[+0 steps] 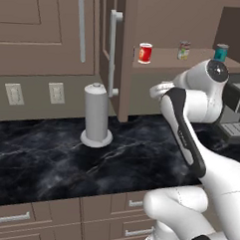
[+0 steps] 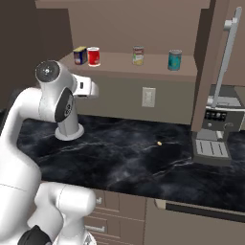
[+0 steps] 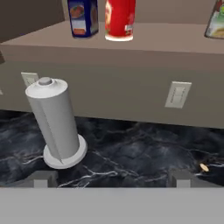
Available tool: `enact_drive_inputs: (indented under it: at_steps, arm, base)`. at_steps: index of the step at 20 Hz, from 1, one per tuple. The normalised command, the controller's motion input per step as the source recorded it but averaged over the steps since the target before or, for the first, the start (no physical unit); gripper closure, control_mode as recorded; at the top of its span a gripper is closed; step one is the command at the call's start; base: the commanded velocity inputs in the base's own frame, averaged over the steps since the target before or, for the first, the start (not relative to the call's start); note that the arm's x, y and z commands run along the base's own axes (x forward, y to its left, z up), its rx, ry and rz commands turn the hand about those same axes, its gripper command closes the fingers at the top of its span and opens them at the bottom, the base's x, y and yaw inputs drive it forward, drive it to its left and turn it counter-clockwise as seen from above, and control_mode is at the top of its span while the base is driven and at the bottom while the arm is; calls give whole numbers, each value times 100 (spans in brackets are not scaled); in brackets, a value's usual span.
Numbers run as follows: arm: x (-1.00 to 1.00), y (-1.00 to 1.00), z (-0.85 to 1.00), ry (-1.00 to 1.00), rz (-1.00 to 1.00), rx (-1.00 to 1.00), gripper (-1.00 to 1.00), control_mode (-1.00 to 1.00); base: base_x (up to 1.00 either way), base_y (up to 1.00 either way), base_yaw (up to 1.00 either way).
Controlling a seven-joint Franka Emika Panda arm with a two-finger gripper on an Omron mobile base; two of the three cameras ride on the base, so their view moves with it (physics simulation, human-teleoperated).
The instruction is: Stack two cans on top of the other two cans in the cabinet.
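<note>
Jaws are spread wide with nothing between them, gripper [image 3: 111, 177] hanging high over the counter. All four cans sit unstacked in the cabinet [image 2: 119, 67]. Next up, I'd guess: move toward the red can [image 2: 94, 56] at far left, beside the dark blue can [image 2: 80, 55].

A white, glossy arm [image 1: 191, 126] built of rounded, bulbous segments is seen. A black band is set along the forearm link, and dark grey round caps with a small pale centre close the joints. A black ring is seen at the lowest joint. Two small dark grey finger tips [image 3: 41, 178] are squared.
</note>
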Motion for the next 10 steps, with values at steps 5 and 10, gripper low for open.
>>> enact_drive_inputs:
  at_steps: [5, 10]
  arm:
    - [27, 2, 35, -12, -2, 0, -100, -100]
    - [41, 0, 46, 0, 0, 2, -100, -100]
  base:
    - [0, 0, 0]
    - [0, 0, 0]
